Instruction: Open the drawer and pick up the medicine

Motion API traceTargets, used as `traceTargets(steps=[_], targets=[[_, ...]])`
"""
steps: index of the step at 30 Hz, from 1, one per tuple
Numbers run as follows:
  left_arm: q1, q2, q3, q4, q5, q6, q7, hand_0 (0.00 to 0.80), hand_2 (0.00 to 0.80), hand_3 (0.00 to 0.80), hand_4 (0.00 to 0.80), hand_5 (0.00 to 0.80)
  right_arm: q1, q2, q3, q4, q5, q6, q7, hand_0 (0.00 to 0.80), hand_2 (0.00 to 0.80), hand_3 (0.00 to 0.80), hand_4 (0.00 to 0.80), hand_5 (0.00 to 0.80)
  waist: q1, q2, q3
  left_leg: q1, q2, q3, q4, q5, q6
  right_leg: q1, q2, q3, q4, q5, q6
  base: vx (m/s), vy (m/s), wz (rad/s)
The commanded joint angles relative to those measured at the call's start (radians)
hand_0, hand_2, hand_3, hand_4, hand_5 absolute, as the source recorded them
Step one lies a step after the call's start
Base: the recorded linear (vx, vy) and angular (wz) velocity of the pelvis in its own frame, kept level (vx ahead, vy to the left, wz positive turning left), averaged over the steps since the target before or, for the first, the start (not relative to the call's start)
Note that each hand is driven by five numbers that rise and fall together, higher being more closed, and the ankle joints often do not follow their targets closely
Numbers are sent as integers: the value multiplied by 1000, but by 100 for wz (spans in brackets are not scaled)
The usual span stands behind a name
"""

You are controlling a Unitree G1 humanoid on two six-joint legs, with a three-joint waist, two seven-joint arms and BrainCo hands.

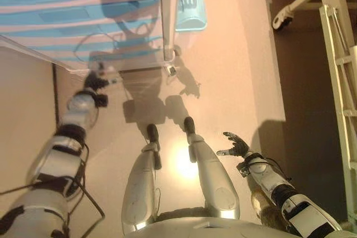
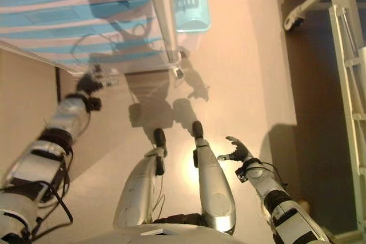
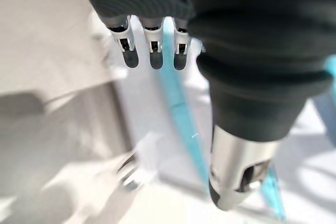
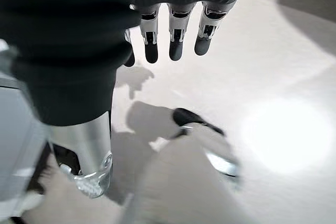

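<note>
- Your left hand (image 1: 96, 79) is raised at the lower front edge of the drawer unit (image 1: 83, 15), a white cabinet with light-blue translucent drawer fronts seen from above.
- In the left wrist view its fingers (image 3: 151, 51) hang straight and released, grasping nothing; a blue drawer edge (image 3: 178, 103) runs just past them.
- Your right hand (image 2: 237, 151) hangs low over the floor (image 1: 234, 71), well apart from the drawers, fingers loosely spread and empty.
- The drawers you can see look closed; you cannot tell where the medicine is, as it shows in no view.
- A light-blue basket (image 1: 191, 9) sits on the floor beside the unit's right side.
- A white metal frame (image 1: 340, 54) stands at the far right.
</note>
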Motion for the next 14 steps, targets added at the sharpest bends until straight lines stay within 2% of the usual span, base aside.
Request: traceTargets(steps=[1, 3, 4, 7, 10, 14], targets=[[229, -93, 32, 0, 63, -89, -14, 0, 0, 0, 0, 0, 112, 4, -42, 19, -20, -32, 25, 0, 0, 0, 0, 0, 28, 29, -139, 60, -47, -27, -30, -87, 32, 61, 0, -59, 7, -100, -11, 83, -26, 20], [319, -119, 17, 34, 251, -116, 37, 0, 0, 0, 0, 0, 136, 7, -66, 33, -44, -37, 34, 0, 0, 0, 0, 0, 40, 37, -178, 110, -45, -31, -63, -83, 24, 119, -8, -74, -28, -99, -6, 78, 3, 18], [347, -126, 3, 47, 277, -111, 48, 0, 0, 0, 0, 0, 141, 9, -73, 44, -59, -40, 36, 0, 0, 0, 0, 0, 44, 41, -196, 123, -43, -30, -76, -80, 21, 135, -9, -77, -42, -96, -3, 77, 8, 21], [450, -172, 23, 100, 238, -60, -34, 0, 0, 0, 0, 0, 163, 31, -90, 90, -99, -43, 39, 0, 0, 0, 0, 0, 67, 42, -265, 207, -47, -42, -145, -72, 13, 226, -11, -97, -113, -87, 11, 94, -20, 22], [525, -212, 30, 164, 248, -71, -114, 0, 0, 0, 0, 0, 179, 65, -107, 157, -122, -50, 33, 0, 0, 0, 0, 0, 87, 35, -323, 258, -48, -45, -184, -67, 10, 286, -9, -120, -165, -72, 17, 62, -44, 22], [574, -262, 89, 224, 182, -32, -167, 0, 0, 0, 0, 0, 188, 110, -127, 252, -155, -53, 9, 0, 0, 0, 0, 0, 119, 21, -380, 323, -56, -60, -224, -73, 11, 364, -10, -150, -226, -60, 23, 52, -38, 15]])
